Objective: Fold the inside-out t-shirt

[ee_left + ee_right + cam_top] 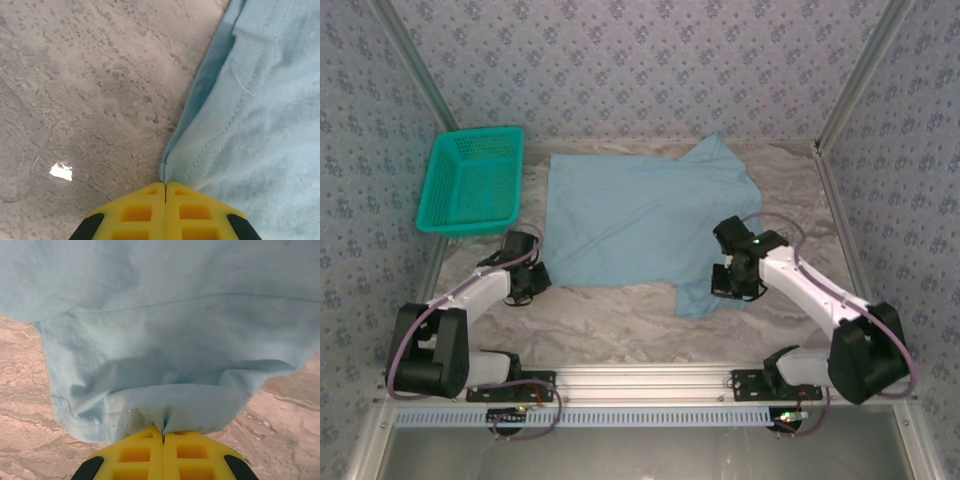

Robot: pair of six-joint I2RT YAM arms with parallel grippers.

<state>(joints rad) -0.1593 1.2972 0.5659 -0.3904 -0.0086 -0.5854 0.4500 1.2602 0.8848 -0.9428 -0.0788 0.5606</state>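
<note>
T-shirt (640, 210) pinched at two edges, flat mid-frame on the marbled table (620, 320).
How much cloth sits between my yellow fingers (135, 455) is hidden. My left gripper (165, 187) is clenched on a stitched hem corner; my right gripper (163, 432) grips a puckered fold of soft light blue cotton at the shirt's lower right.

Fig. 1. I find bare tabletop (620, 325) open along the near edge, on my side of the t-shirt (630, 215); the teal basket (472, 183) blocks the far-left corner, and patterned walls (640, 60) close 3 sides.
</note>
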